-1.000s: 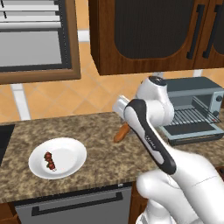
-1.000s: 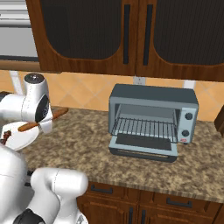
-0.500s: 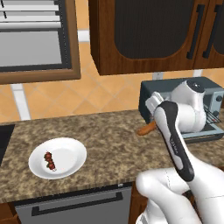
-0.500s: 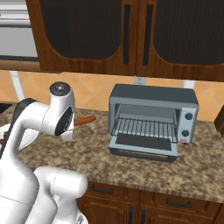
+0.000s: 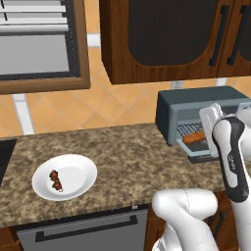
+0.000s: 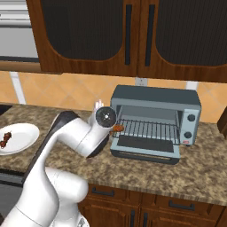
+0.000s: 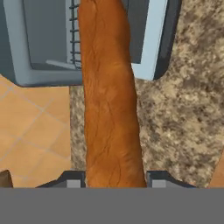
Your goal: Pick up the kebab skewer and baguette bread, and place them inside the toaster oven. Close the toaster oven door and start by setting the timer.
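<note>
Left base view: the baguette bread (image 5: 194,138) lies at the mouth of the open toaster oven (image 5: 196,105), over its rack, long axis running left-right with a slight upward tilt to the right; the kebab skewer (image 5: 56,180) rests on the white plate (image 5: 81,169), well apart. Right base view: one bread end (image 6: 118,128) pokes past the wrist toward the rack. Hand view: the gripper (image 7: 116,179) pinches the loaf around its middle between both fingers, the loaf pointing straight away into the oven opening.
</note>
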